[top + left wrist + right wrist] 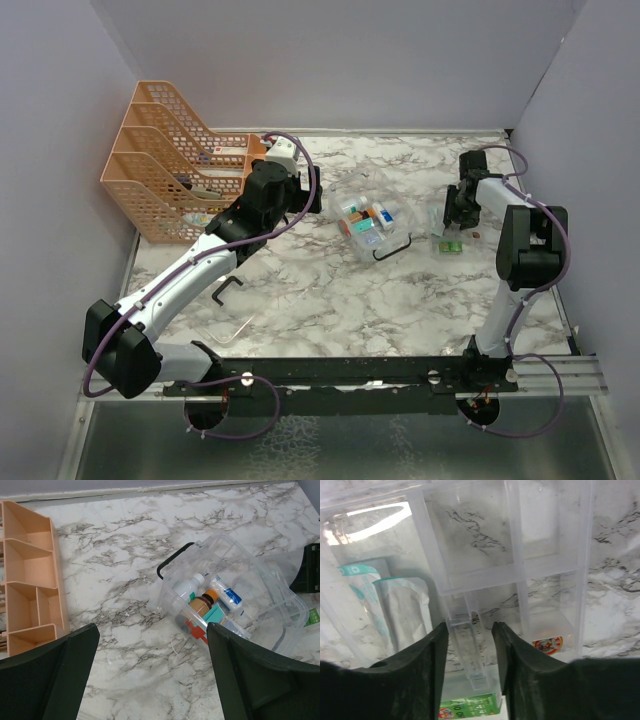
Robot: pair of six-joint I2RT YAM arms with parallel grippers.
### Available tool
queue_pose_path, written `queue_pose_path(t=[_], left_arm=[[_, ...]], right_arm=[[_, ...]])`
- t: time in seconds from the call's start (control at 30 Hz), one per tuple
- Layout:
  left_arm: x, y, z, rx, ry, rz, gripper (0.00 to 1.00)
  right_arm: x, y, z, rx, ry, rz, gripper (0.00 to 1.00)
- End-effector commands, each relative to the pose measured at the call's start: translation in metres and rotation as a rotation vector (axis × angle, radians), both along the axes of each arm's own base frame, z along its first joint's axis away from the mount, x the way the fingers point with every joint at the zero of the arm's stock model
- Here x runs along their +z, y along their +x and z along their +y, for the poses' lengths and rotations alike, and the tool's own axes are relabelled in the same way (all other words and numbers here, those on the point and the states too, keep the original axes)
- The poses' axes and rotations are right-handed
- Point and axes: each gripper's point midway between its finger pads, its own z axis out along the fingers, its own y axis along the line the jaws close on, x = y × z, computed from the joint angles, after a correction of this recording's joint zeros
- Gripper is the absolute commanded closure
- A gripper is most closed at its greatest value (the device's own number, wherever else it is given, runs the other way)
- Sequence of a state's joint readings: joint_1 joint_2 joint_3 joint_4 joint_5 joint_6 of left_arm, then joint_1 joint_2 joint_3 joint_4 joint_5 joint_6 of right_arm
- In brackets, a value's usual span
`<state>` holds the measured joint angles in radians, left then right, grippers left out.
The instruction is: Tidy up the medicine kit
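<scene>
Top external view: the clear medicine box [372,222] sits open near the middle of the marble counter [330,300], with its black handle [392,248] on the near side. The clear compartment tray [450,242] lies just right of the box, apart from it. The orange file rack [160,170] stands at the far left. A clear lid [228,320] with a black handle lies flat near the left arm.

Left wrist view: the left end effector [151,630] is released, its fingers [60,670] spread wide and holding nothing. It hangs above bare counter between the rack and the box. Inside the box lie a white bottle [187,587], a brown bottle with an orange cap [202,605], a white tube [226,594] and a teal carton [217,614].

Right wrist view: the right end effector [469,626] straddles the tray's clear centre handle [465,650], one finger on each side. The frames do not show whether the fingers are pressing on it. White gauze packets [400,610] occupy the left compartment. A green carton [470,707] shows at the bottom edge.
</scene>
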<state>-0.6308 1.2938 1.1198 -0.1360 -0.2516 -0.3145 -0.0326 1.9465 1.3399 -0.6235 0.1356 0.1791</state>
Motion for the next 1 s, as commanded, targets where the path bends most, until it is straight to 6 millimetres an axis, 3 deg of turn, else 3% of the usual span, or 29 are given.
queue_pose_path(t=[0.0,0.1,0.3,0.43,0.67,0.97], left_arm=[[0.014,-0.002,0.0,-0.003,-0.018,-0.041,0.08],[0.014,-0.002,0.0,-0.003,-0.018,-0.04,0.08],[0.013,-0.002,0.0,-0.003,-0.021,-0.041,0.08],[0.014,-0.003,0.001,-0.003,-0.021,-0.043,0.08],[0.011,-0.004,0.0,-0.002,-0.036,-0.037,0.08],[0.004,-0.008,-0.004,-0.009,-0.064,-0.003,0.08]], right_arm=[[-0.006,-0.001,0.01,0.024,0.034,0.004,0.64],[-0.011,-0.002,0.013,0.03,0.043,0.014,0.68],[-0.016,-0.002,0.016,0.036,0.041,0.023,0.63],[-0.015,-0.001,0.012,0.02,0.019,0.02,0.77],[0.019,0.006,0.012,-0.011,0.016,-0.056,0.98],[0.059,-0.007,0.013,-0.045,0.029,-0.089,0.99]])
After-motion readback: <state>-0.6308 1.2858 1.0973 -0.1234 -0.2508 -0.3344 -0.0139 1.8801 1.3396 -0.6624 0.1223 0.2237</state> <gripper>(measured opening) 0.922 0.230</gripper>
